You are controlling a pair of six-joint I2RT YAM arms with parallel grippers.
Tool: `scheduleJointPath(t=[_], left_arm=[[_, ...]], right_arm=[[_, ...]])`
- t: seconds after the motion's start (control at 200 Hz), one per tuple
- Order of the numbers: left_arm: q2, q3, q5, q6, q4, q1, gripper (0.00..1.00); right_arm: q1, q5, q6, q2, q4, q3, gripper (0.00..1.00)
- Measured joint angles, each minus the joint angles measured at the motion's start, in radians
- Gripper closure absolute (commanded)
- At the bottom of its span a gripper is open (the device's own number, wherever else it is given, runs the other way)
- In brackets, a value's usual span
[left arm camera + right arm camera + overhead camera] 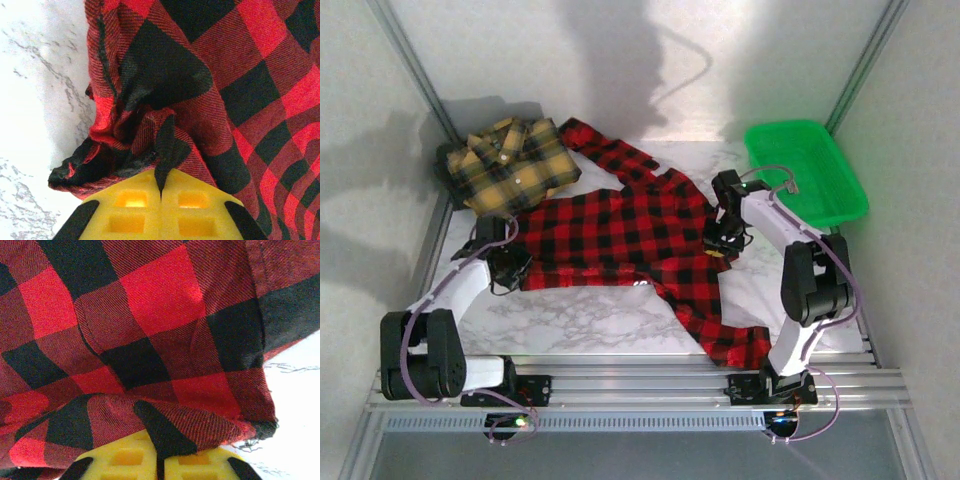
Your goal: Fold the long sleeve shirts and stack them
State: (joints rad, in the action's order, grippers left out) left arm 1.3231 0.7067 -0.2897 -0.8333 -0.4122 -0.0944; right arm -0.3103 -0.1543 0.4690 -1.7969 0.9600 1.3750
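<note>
Arms reached from the near edge to opposite sides of the red-and-black plaid shirt (620,235), which lay spread across the marble table (580,325). One sleeve pointed far left and the other trailed to the near right.

The left arm lay low, with the left gripper (508,262) at the shirt's left edge. The right arm stood folded at the elbow, with the right gripper (722,240) at the shirt's right side.

In the left wrist view, the left gripper (161,186) had its yellow fingers (131,207) pressed together on a pinched fold of bunched cloth (240,75). In the right wrist view, the right gripper (160,454) was likewise closed on a fold of the shirt (160,305), near a frayed edge.

From the top view we logged the yellow-and-black plaid shirt (510,165), folded at the far left with white buttons showing, and a green plastic tray (810,175) at the far right.
</note>
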Motion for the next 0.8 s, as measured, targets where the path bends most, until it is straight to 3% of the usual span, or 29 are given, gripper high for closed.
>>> scheduleJointPath(t=[0.04, 0.075, 0.155, 0.26, 0.41, 0.496, 0.526, 0.651, 0.801], left_arm=[[0.019, 0.011, -0.002, 0.0, 0.003, 0.0, 0.99], [0.035, 0.021, -0.002, 0.0, 0.008, 0.0, 0.92], [0.064, 0.039, -0.002, 0.006, 0.019, 0.0, 0.67], [0.079, 0.066, -0.001, -0.002, 0.017, -0.001, 0.33], [0.08, 0.173, 0.017, -0.01, -0.017, -0.001, 0.11], [0.063, 0.24, 0.028, -0.006, -0.038, -0.001, 0.08], [0.05, 0.254, 0.029, -0.002, -0.049, -0.001, 0.08], [-0.048, 0.296, 0.04, 0.008, -0.113, 0.017, 0.09], [-0.156, 0.293, 0.043, 0.023, -0.16, 0.174, 0.09]], right_arm=[[0.002, -0.004, -0.005, -0.019, -0.002, 0.013, 0.84], [0.003, -0.005, -0.008, -0.036, -0.005, 0.023, 0.8], [0.007, -0.008, -0.016, -0.065, -0.01, 0.039, 0.72], [0.012, -0.012, -0.026, -0.091, -0.037, 0.055, 0.54], [0.018, 0.008, -0.061, -0.078, -0.077, 0.091, 0.36], [0.018, 0.027, -0.085, -0.019, -0.093, 0.092, 0.31], [0.018, 0.032, -0.097, 0.018, -0.09, 0.092, 0.23], [0.006, 0.069, -0.136, 0.174, -0.03, 0.091, 0.21], [-0.14, 0.116, -0.113, 0.382, 0.09, -0.056, 0.22]])
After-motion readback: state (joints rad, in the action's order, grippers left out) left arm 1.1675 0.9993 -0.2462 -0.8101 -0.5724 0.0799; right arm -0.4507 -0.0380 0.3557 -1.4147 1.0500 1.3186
